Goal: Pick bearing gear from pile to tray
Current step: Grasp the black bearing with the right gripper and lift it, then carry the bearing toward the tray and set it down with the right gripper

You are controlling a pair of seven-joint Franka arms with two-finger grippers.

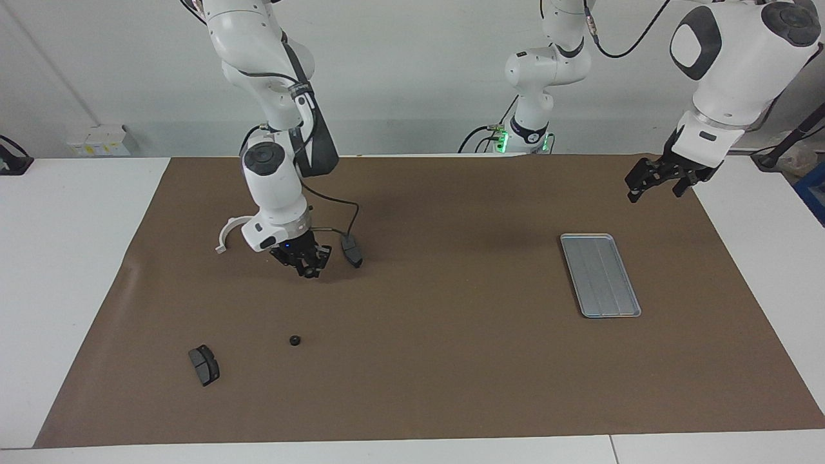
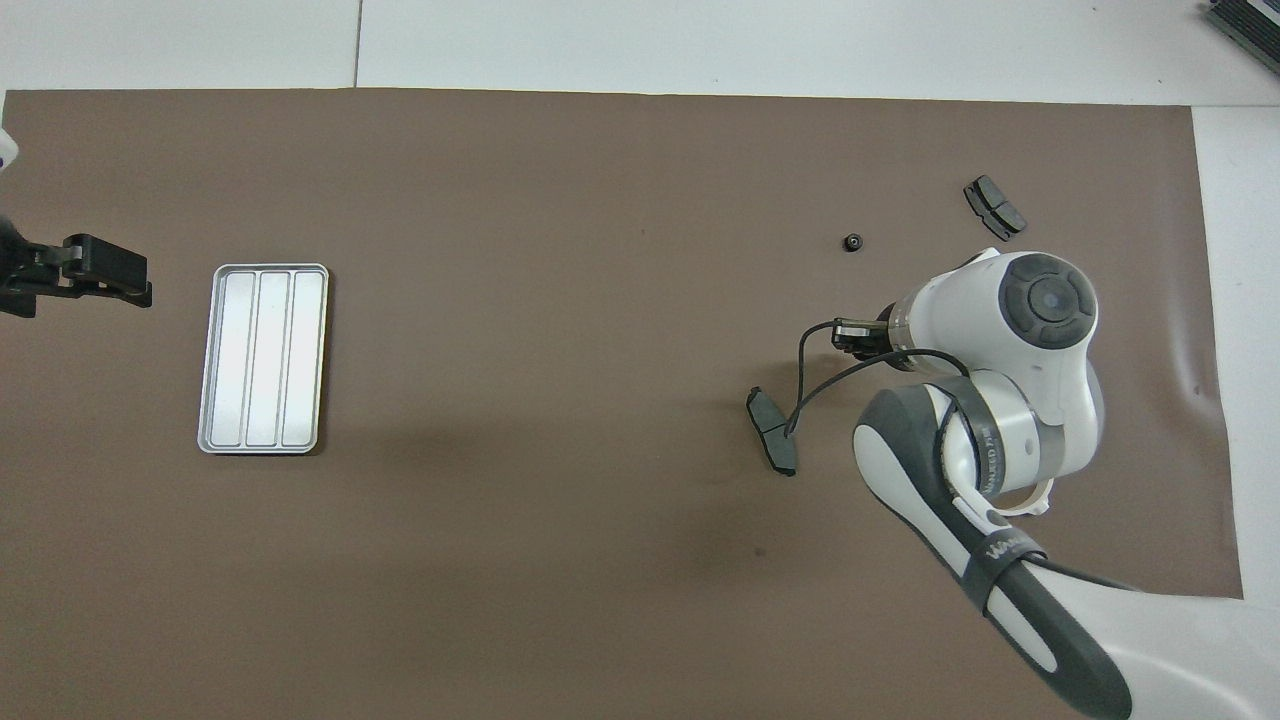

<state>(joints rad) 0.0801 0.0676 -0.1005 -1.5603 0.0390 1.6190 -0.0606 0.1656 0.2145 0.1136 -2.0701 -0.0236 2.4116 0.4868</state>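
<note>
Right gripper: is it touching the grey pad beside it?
Apart. In the facing view, brown mat shows between the right gripper and the curved grey pad.

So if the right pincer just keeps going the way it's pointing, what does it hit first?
Most likely the brown paper table mat. The right pincer points steeply down at it, just beside the dark grey curved pad, which it looks set to miss. The spot directly under it is hidden, so depth is unsure.
</note>
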